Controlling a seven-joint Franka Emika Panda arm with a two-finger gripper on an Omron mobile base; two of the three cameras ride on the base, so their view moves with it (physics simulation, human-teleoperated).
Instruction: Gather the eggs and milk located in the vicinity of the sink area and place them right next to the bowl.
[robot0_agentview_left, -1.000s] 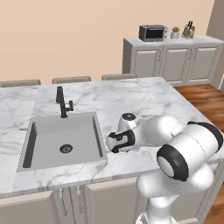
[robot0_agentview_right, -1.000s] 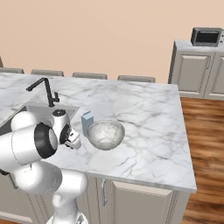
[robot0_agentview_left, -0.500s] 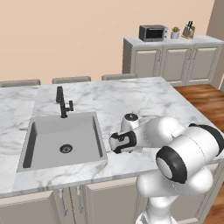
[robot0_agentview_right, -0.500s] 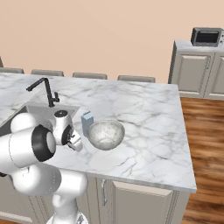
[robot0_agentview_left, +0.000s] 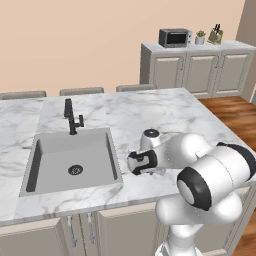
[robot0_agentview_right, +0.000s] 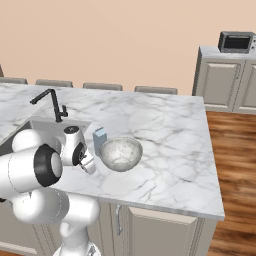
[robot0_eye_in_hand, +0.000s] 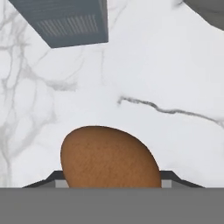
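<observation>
Where claw (robot0_eye_in_hand: 109, 186) points, brown egg (robot0_eye_in_hand: 109, 159) between fingertips.

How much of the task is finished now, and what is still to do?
Done: the milk carton already stands right beside the bowl on the counter. In hand: a brown egg sits between the fingers, low over the marble near the carton; it is not set down yet. Left: placing this egg by the bowl. The second egg is not visible, so its state is unknown.

One bowl (robot0_agentview_right: 120, 153) sits on the counter, with one milk carton (robot0_agentview_right: 99, 138) just beside the bowl. One brown egg (robot0_eye_in_hand: 109, 158) shows. One sink (robot0_agentview_left: 72, 159) and one faucet (robot0_agentview_left: 71, 116).
</observation>
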